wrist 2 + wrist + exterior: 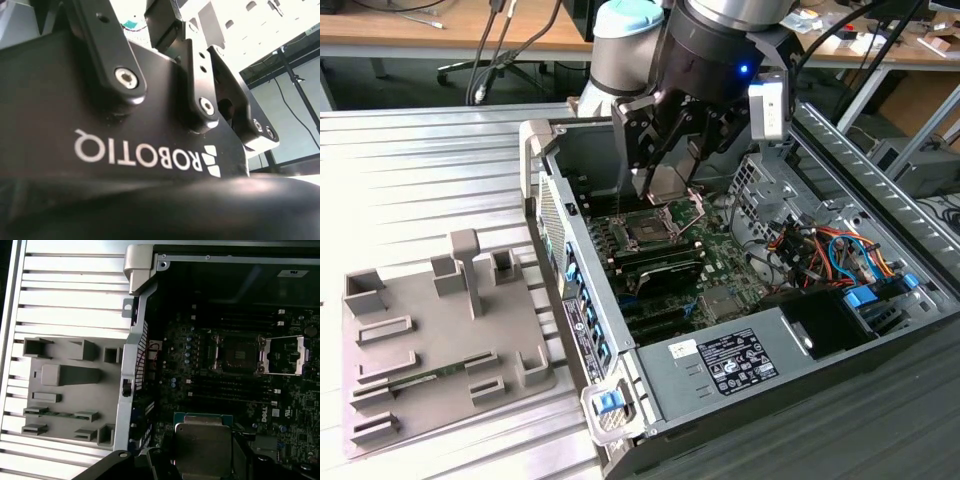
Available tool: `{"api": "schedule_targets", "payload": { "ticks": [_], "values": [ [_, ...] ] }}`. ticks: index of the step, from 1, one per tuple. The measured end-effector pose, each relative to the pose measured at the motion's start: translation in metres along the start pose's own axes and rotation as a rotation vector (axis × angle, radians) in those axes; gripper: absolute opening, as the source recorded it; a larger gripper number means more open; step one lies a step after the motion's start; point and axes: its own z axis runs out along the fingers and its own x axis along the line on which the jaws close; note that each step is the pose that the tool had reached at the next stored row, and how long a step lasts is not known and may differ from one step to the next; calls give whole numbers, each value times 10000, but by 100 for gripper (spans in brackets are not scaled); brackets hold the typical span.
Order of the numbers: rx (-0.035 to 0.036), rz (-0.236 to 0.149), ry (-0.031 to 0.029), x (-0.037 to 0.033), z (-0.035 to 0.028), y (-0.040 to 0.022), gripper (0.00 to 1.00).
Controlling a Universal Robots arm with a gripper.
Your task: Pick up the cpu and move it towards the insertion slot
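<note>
Grip first: we see the pincer (667, 178) drawn in to the width of the cpu (202, 442) and clamped on two of its opposite edges, so the pale metal top is left bare and nothing presses on its face. We judge the chip is carried flat like this so it can meet the socket level. In the exterior view it hangs inside the case (575, 330), above the board (720, 260) and touching nothing but the pincer.

In the first wrist view the slot (236, 354) lies near the chip but not under it. The two are clearly apart, so we judge the carry only partly done. The bracket (282, 356) is swung open to one side of the slot, baring the dark centre, which is why the socket can take a chip at all. The case lies on its side with the panel off, turning the board upward to the arm.

Case and a grey tray (430, 330) rest side by side on a ribbed metal table (420, 170). The tray has raised blocks and grooves, and a thin green stick (55, 414) lies in one groove.

Behind the table are wooden desks (380, 30), and dark cables (500, 50) hang from them.
</note>
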Motion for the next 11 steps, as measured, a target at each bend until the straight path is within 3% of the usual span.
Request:
{"api": "schedule_targets", "payload": {
  "ticks": [11],
  "values": [
    [0, -1, 0, -122, 0, -12, 55]
  ]
}}
